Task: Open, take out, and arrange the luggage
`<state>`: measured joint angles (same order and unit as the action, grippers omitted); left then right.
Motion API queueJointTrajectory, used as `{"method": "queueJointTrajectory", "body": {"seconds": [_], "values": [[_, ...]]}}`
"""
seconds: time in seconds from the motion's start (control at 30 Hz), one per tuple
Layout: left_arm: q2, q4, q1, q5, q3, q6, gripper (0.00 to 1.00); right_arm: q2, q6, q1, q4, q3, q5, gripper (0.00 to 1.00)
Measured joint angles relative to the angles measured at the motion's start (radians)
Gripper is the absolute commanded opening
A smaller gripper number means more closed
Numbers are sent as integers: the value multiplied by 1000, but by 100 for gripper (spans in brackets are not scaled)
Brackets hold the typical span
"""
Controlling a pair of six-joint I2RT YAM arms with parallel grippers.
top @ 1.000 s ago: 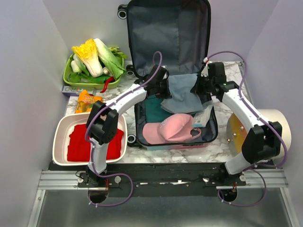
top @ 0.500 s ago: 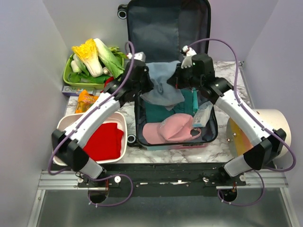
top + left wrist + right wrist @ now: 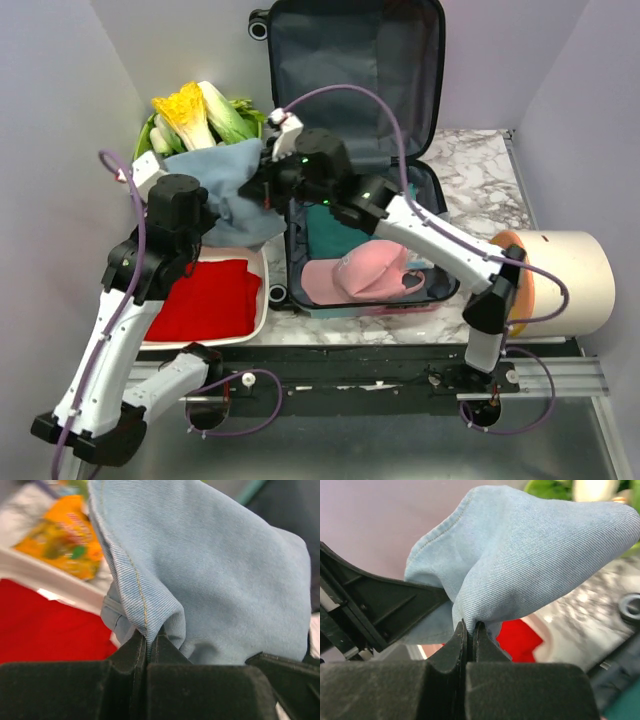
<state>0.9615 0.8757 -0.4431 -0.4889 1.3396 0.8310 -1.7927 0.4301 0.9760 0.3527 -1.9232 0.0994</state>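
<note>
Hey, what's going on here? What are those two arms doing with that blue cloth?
Two robot arms are unpacking the open suitcase. The left gripper and the right gripper are both shut on one light blue denim garment, each pinching a fold. They hold it up to the left of the case, roughly over the far end of the white basin. A folded red cloth already lies in that basin. A pink cap and a teal garment are in the suitcase, not yet taken out.

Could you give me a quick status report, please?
Left gripper and right gripper shut on denim garment, over white basin. Luggage open, pink cap inside. Nothing blocking.
</note>
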Motion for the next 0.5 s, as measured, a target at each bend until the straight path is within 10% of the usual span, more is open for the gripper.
{"method": "queueJointTrajectory", "body": {"seconds": [0.27,0.5], "values": [[-45,243,186,-87,-40,46,0,-255,112,179,-77,-136,-69,1],[-59,298,280,-87,-198,50,0,-275,257,241,-189,68,-145,1]]}}
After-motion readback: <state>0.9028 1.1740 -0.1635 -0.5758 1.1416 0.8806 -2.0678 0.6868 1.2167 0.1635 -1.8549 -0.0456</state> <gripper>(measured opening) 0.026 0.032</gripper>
